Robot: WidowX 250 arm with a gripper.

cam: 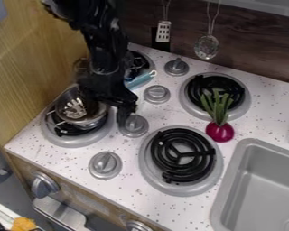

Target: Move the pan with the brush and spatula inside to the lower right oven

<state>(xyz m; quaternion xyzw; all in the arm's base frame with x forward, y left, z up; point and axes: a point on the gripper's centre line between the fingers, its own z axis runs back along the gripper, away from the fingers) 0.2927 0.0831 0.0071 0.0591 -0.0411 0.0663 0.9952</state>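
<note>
The black gripper [109, 94] hangs from the upper left, over the right and back side of the metal pan [94, 121] and partly hiding it. This pan rests on the lower left burner [67, 141]. Inside it lies a slotted metal spatula head [75, 108]. A light blue handle [141, 79] sticks out to the right behind the gripper, near the upper left burner; what it belongs to is hidden. The lower right burner [182, 154] has a bare black coil.
A red onion-like vegetable with green leaves [220, 131] sits between the two right burners. Several grey knobs stand on the stovetop, one [134, 125] right beside the gripper. A wooden wall [35, 58] borders the left, a sink [264, 180] the right.
</note>
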